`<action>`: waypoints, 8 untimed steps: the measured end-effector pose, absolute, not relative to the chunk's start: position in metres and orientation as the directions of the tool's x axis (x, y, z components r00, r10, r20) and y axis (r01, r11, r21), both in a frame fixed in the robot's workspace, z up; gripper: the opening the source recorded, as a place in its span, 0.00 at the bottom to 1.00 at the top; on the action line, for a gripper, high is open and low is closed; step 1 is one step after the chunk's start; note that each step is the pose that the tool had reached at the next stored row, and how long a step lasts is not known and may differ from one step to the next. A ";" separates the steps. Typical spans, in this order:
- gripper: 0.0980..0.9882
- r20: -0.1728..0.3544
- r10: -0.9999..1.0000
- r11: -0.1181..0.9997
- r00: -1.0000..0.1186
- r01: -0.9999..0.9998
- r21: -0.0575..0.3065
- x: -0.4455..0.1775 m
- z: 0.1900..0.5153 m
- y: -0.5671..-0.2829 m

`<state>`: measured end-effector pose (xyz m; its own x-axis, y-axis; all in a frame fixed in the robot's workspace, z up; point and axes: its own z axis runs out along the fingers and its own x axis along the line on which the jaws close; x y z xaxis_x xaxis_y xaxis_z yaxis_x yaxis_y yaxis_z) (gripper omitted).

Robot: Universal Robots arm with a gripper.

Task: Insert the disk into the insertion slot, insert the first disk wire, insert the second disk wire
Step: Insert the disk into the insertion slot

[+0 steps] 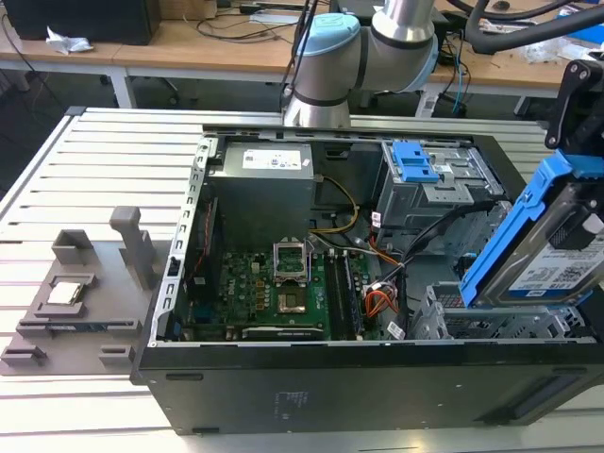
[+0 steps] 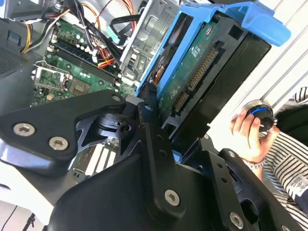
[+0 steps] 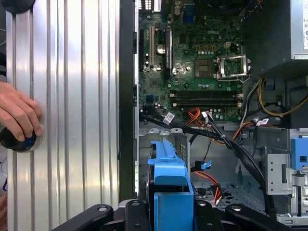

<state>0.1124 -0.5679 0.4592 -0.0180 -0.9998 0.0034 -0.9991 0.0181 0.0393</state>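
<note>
Disk (image 1: 545, 257) clamped in gripper (image 2: 175, 126), tilted over insertion slot (image 1: 444, 319); clean entry calls for squaring its blue carrier (image 1: 510, 226) with the slot's walls.

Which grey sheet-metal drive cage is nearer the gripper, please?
The lower perforated grey cage, just below the held blue-framed silver disk; the taller one carries a blue latch.
</note>
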 end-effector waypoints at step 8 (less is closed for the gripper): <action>0.30 0.003 -1.000 0.018 -0.018 -0.999 0.039 0.112 0.459 -0.556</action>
